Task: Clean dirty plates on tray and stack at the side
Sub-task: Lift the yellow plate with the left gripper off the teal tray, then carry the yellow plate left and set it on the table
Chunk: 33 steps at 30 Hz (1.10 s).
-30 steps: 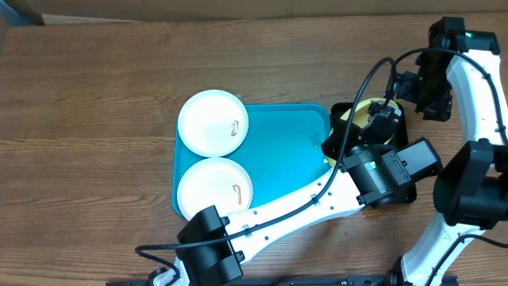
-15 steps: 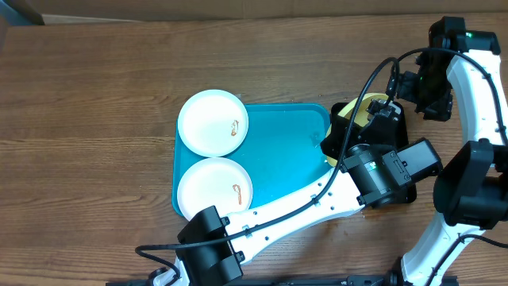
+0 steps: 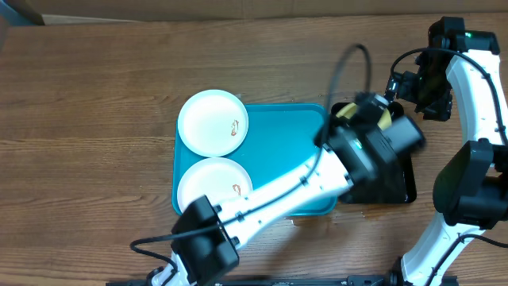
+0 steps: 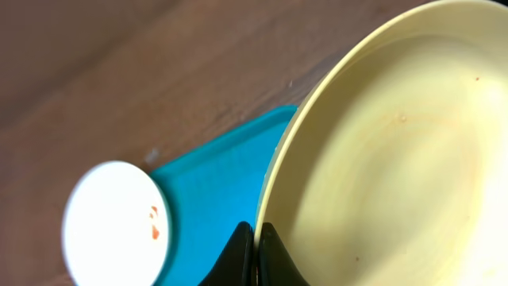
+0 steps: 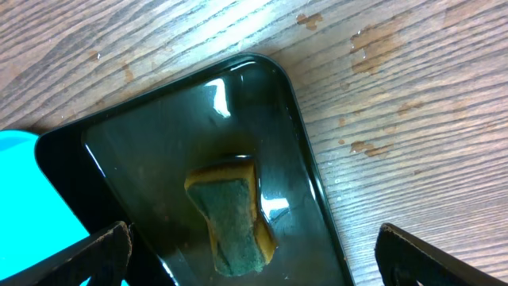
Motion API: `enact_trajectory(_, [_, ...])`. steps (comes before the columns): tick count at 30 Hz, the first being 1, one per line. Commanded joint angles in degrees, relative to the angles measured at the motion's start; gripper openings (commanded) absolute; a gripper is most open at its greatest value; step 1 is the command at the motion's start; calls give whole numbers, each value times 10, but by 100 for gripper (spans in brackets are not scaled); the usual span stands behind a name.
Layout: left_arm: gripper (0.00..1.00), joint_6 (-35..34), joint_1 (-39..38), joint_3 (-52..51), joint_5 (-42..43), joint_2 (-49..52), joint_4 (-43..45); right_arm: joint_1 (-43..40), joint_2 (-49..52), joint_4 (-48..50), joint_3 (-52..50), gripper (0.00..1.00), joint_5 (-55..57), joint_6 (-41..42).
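The left hand [image 4: 255, 250] is pinched shut on the rim of the pale yellow plate [image 4: 381, 151], held just off the right end of the turquoise tray [image 3: 278, 151]; the far white plate [image 3: 213, 121] and the near white plate [image 3: 214, 188], each with 1 reddish smear, sit at its left end. The right hand [image 5: 254, 254] hangs spread wide above a black tray [image 5: 159, 159] beside the turquoise tray, on a brown wood-grain counter [image 3: 95, 95].
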Motion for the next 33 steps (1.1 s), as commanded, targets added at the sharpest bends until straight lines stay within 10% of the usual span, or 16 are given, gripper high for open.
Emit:
enact_trajectory(1, [4,-16,78,15,159,-10,-3,1,-9,2,11,100,2,2])
enact_trajectory(15, [4,-10,424,15,476,-10,-58,1,-9,2,11,100,2,2])
enact_trajectory(33, [4,-18,832,-10,398,-10,-154,1,-9,2,11,100,2,2])
